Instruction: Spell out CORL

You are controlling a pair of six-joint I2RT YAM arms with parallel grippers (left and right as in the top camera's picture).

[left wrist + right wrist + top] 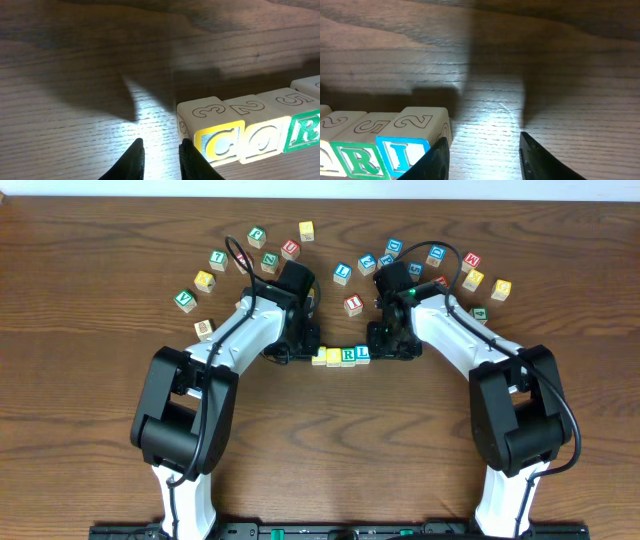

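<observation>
CORL stands spelled in 4 small wooden alphabet cubes (341, 355), set side by side and touching in 1 straight row on the dark wooden table (320, 460), between our 2 grippers. Our left gripper (161, 152) has its black fingers (135, 157) parted only narrowly, with nothing between them. It hangs low over bare table just beside the row's left end, where the yellow-faced C cube (212, 137) shows a 3 outlined on its side. Next along come the pale yellow O cube (261, 137) and the white-faced cube with a green R (302, 127). Our right gripper (482, 152) has its jaws partly open and empty. One finger is just beside the white-faced cube with a blue L (412, 137) at the row's right end; whether they touch we cannot tell. Farther up the table, other lettered cubes (343, 273) lie scattered in a loose arc.
</observation>
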